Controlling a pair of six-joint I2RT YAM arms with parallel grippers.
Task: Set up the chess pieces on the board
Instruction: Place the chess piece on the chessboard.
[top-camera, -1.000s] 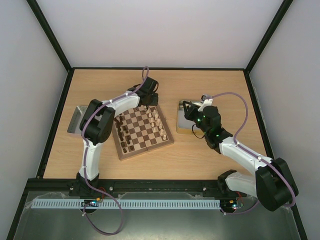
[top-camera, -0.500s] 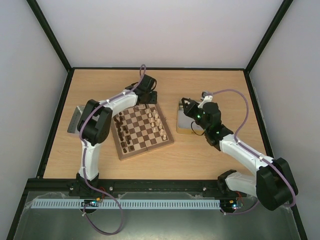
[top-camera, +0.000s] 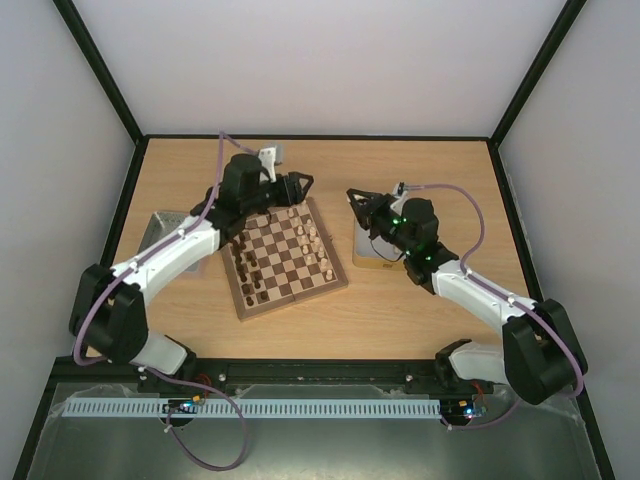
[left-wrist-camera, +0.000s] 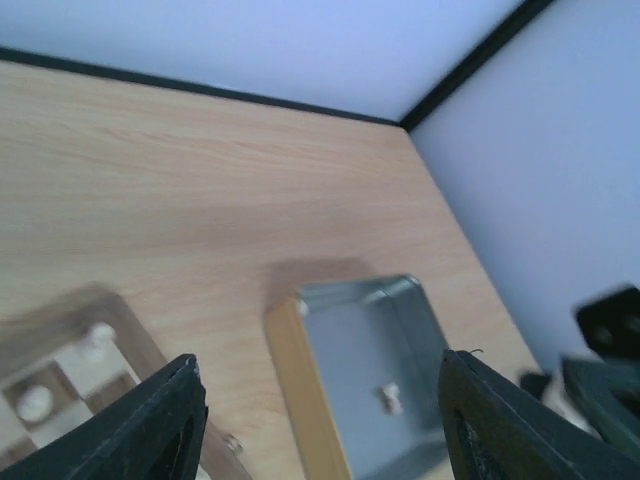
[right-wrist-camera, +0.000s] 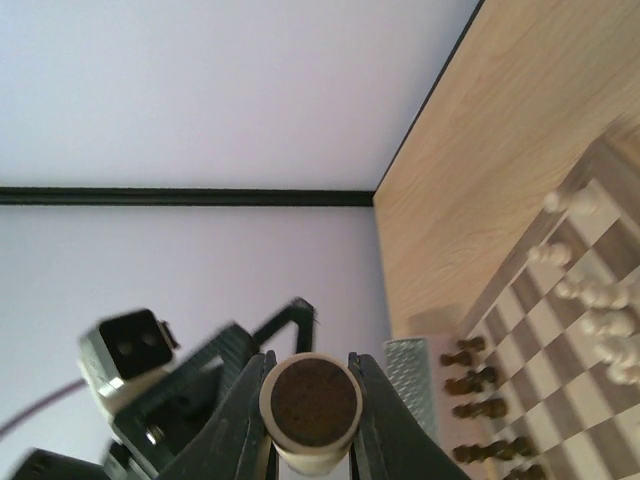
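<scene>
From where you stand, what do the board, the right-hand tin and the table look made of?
Board: wood, seemingly; cream and brown squares, matte. Right-hand tin: likely metal; thin grey walls with a dull sheen. Table: pale wood or laminate; grain streaks show.

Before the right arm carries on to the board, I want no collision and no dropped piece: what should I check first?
1. Grip: ok; the right gripper is shut on a pale piece, felt base toward its wrist camera.
2. Other arm free: ok; the left gripper is open, nothing between.
3. Room between arms: cannot tell; both grippers hang near the board's far corner, facing each other.
4. Target square free: cannot tell; squares too small.
5. Supply emptied: not ok; a loose piece lies in the tin.
</scene>
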